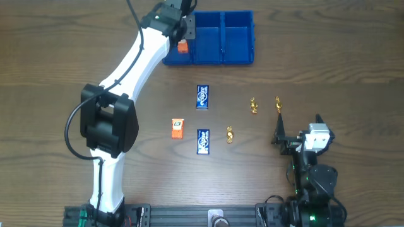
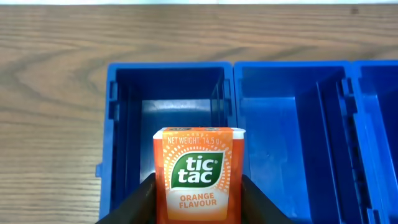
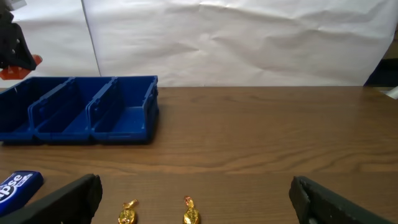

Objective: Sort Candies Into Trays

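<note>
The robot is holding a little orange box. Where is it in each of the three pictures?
Top view: orange box at the blue tray's left end.
Left wrist view: orange box gripped by the left gripper, above the tray's end compartment.
Right wrist view: orange box as a sliver under the distant left gripper, above the tray.
Shared landmark: the blue tray.

Surface (image 1: 341, 38): brown wood grain, laid in planks. White sheet (image 3: 249, 43): hangs behind the surface's far edge, creased, seam visible.
</note>
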